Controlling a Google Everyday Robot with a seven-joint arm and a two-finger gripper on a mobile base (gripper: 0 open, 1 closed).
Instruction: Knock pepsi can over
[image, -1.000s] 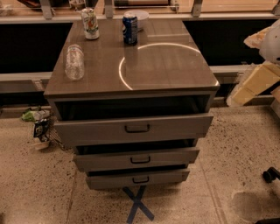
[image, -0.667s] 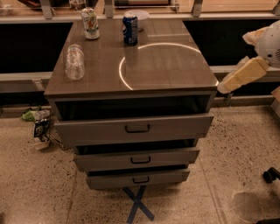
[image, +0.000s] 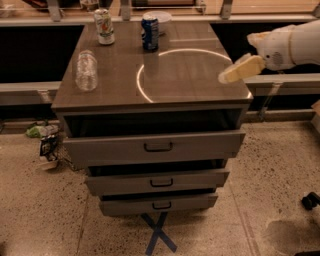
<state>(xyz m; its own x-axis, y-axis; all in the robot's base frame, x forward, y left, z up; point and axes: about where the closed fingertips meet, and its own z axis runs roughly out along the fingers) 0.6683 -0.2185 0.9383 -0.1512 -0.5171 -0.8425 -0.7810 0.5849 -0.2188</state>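
The pepsi can (image: 149, 32) is dark blue with a silver top and stands upright at the back middle of the grey cabinet top (image: 195, 85). My gripper (image: 239, 70) comes in from the right on a white arm and hovers over the cabinet's right edge, well to the right and in front of the can. It touches nothing.
A white-and-green can (image: 104, 26) stands at the back left. A clear plastic bottle (image: 86, 70) sits on the left side. A white bowl (image: 159, 17) lies behind the pepsi can. Three drawers (image: 155, 147) stand partly open below. Litter (image: 42, 137) lies on the floor at left.
My gripper has moved down and to the left, from beside the cabinet to over its right edge. The cans and bottle have not moved.
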